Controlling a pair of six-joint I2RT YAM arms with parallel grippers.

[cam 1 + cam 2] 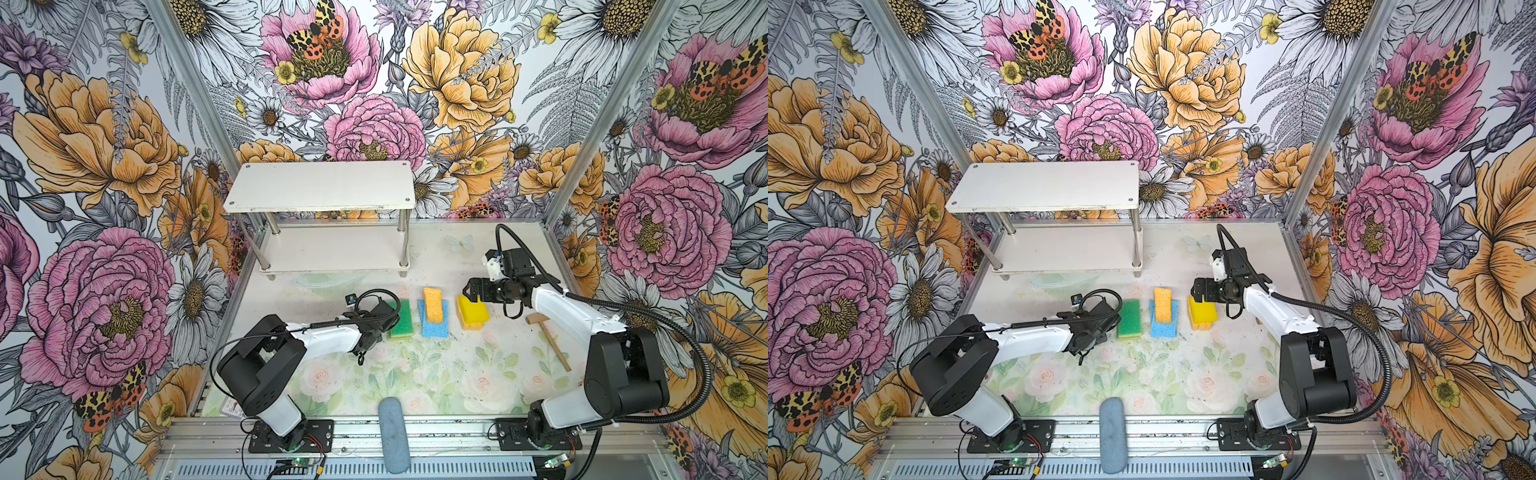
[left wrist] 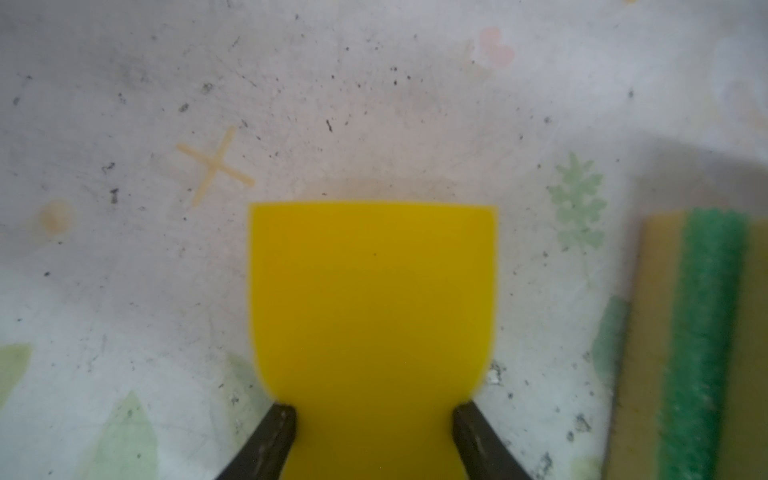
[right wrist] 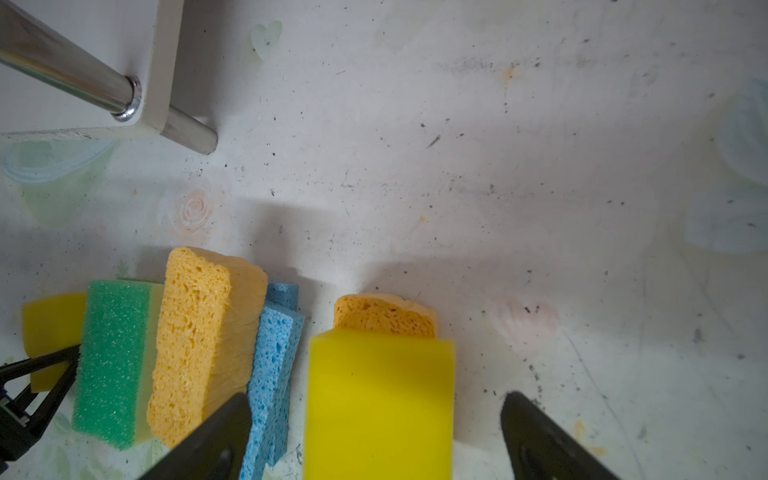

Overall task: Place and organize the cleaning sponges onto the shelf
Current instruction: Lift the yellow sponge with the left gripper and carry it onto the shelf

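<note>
Shelf (image 1: 320, 187), white, 2-tier: back of table (image 1: 457, 374), left-centre.
L jaws: closed on yellow sponge (image 2: 374, 291), just beside green sponge (image 1: 402, 322).
Orange sponge (image 1: 433, 305): lies on stacked blue sponges (image 1: 436, 330).
2nd yellow sponge (image 1: 473, 316): atop 2nd orange sponge (image 3: 384, 318); R jaws open either side, not touching.
Mallet (image 1: 548, 336), wooden: far right, on table.
All sponges in front of shelf.
</note>
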